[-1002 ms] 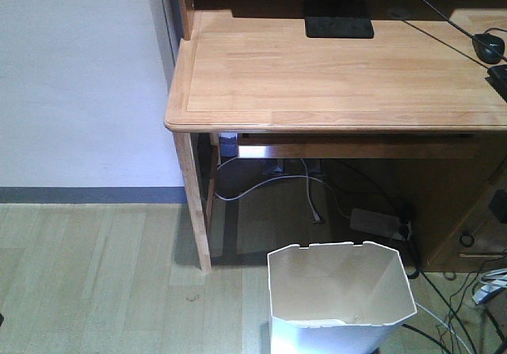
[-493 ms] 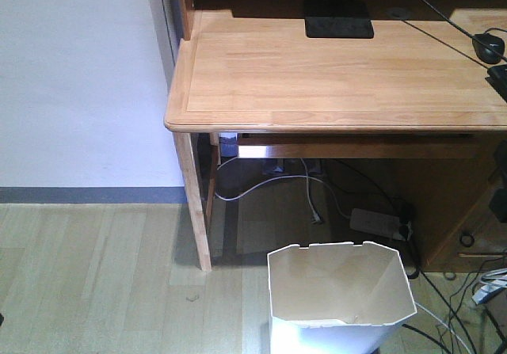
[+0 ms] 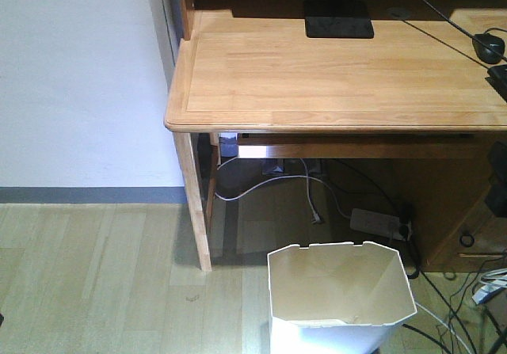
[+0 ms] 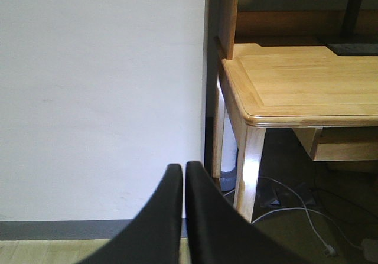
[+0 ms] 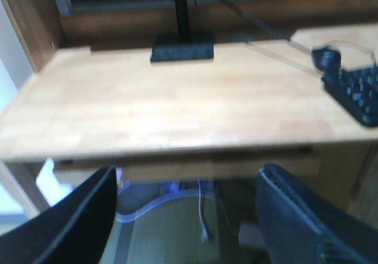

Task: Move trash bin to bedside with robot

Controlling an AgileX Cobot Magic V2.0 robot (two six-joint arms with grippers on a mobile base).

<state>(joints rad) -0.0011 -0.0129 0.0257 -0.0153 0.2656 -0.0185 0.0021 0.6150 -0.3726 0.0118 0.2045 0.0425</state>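
The white trash bin [image 3: 341,287] stands upright on the wood floor just in front of the desk, its notched angular rim facing up and its cream inside holding nothing. Neither wrist view shows it. My left gripper [image 4: 180,168] is shut with nothing between its black fingers, and it points at the white wall beside the desk leg [image 4: 251,163]. My right gripper [image 5: 186,175] is open and empty, aimed under the desk front edge. A black part of the robot [image 3: 499,176] shows at the right edge of the front view. The bedside is out of view.
The light wooden desk [image 3: 333,77] carries a black monitor stand [image 3: 338,17], a mouse [image 3: 489,47] and a keyboard [image 5: 354,93]. Under it lie a power strip [image 3: 376,222] and loose cables [image 3: 269,184]. More cables [image 3: 475,298] lie right of the bin. A white wall [image 3: 79,77] is at left.
The black part at the right edge of the front view shows more than before. The trash bin has not moved.
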